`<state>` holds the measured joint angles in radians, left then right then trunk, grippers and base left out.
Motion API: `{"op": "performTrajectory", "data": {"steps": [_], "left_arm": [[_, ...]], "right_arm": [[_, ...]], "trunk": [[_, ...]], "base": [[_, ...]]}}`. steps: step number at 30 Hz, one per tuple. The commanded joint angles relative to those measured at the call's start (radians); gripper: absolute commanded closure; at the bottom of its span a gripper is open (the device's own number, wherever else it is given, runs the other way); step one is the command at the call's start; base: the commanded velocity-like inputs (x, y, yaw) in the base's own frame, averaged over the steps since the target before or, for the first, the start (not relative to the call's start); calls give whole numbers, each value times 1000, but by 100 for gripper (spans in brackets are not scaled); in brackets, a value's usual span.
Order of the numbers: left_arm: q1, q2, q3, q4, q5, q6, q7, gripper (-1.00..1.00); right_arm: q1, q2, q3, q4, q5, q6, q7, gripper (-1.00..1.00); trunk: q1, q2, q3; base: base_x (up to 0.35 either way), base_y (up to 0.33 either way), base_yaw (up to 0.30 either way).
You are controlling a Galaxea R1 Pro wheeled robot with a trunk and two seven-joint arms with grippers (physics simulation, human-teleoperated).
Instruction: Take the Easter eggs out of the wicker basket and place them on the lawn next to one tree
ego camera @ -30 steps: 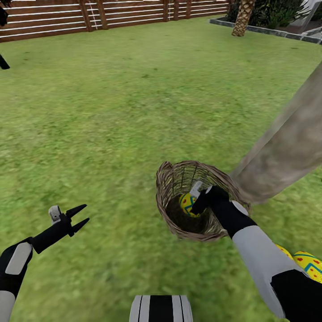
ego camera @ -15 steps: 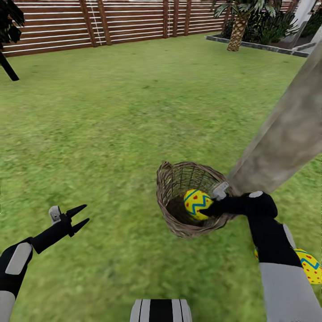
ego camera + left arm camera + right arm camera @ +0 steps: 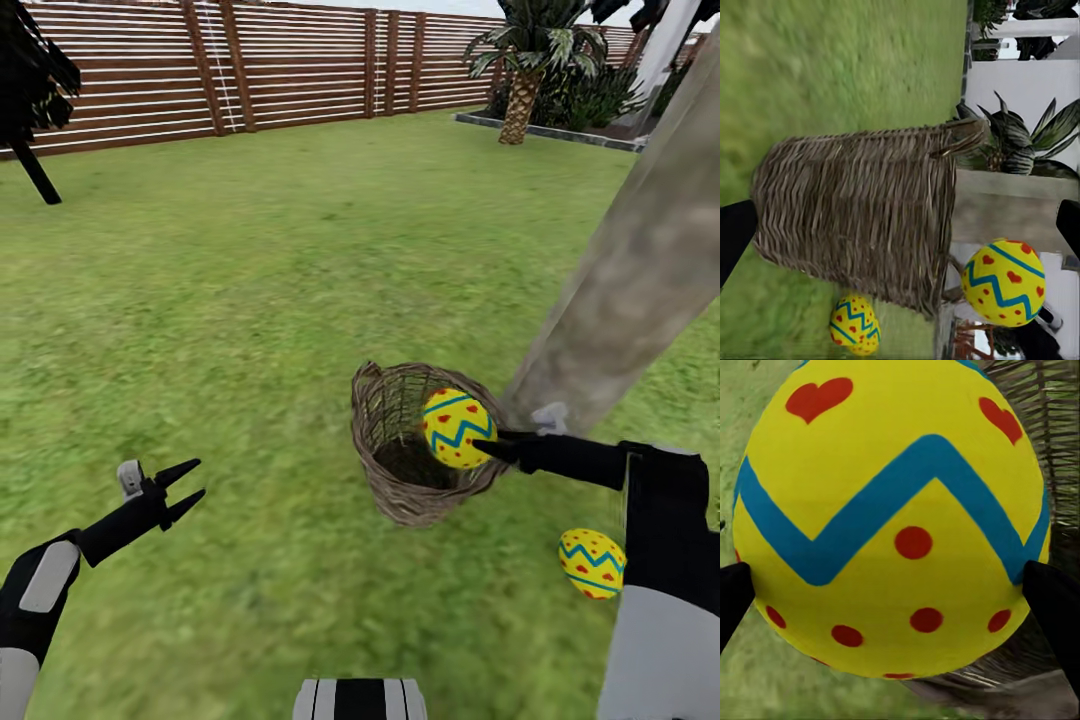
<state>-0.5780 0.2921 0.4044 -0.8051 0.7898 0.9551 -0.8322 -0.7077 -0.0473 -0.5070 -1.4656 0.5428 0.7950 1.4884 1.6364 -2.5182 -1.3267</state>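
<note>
The right gripper (image 3: 487, 447) clamps an Easter egg (image 3: 457, 428) above the wicker basket (image 3: 400, 470), hiding part of its inside; the left gripper (image 3: 188, 487) hangs spread apart.

Basket (image 3: 385, 430): open-weave brown wicker, rough and matt, gaps between strands.
Egg (image 3: 457, 428): smooth hard shell, slight sheen, painted yellow with blue zigzag and red dots. Second egg (image 3: 592, 563): same finish.
Trunk (image 3: 630, 290): mottled grey-brown bark, matt, fairly smooth.
Lawn (image 3: 250, 280): short grass, soft matt texture.
Fence (image 3: 270, 65): slatted brown wood, matt.
Right gripper (image 3: 488, 447) fingers: black, matt, plastic-looking.
</note>
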Motion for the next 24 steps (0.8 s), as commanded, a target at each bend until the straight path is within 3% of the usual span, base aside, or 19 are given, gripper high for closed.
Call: {"op": "performTrajectory", "data": {"steps": [1,3,6,13,17,18,19,20,21,24], "left_arm": [[-2,1,-1,1,-3,4,-4,-100],[-2,1,-2,2,-3,4,-4,-100],[-3,0,-2,3,-3,3,-3,-100],[-3,-2,-5,3,-4,2,-2,-100],[-3,-4,-6,-1,-3,-6,-5,-100],[-3,-8,-7,-4,-2,-18,-6,-100],[-3,-12,-11,-5,-2,-22,-7,-100],[-3,-19,-23,-6,-3,-25,-8,-100],[-3,-23,-43,-8,-2,-28,-8,-100],[-3,-29,-75,-8,2,-56,-14,-100]], "right_arm": [[-1,0,-28,2,7,42,10,100],[-1,0,-111,5,7,50,15,100],[0,-5,-199,6,7,63,34,100],[35,-45,-283,18,25,67,72,100],[120,-103,-298,31,21,57,65,100],[133,-126,-326,50,22,49,59,100],[138,-133,-341,62,24,41,55,100],[143,-139,-366,87,32,15,31,100],[146,-140,-394,128,54,-47,-42,100],[148,-137,-415,168,78,-156,-304,100]], "trunk": [[-1,0,3],[-2,0,11],[-3,1,23],[-7,3,50],[-8,4,65],[-9,4,69],[-9,4,73],[-9,4,73],[-9,4,73],[-9,4,73]], "base": [[-338,0,0],[-338,0,0],[-338,0,0],[-317,0,0],[-45,0,0],[-5,0,0],[-3,0,0],[-1,0,0],[0,0,0],[0,0,-49]]}}
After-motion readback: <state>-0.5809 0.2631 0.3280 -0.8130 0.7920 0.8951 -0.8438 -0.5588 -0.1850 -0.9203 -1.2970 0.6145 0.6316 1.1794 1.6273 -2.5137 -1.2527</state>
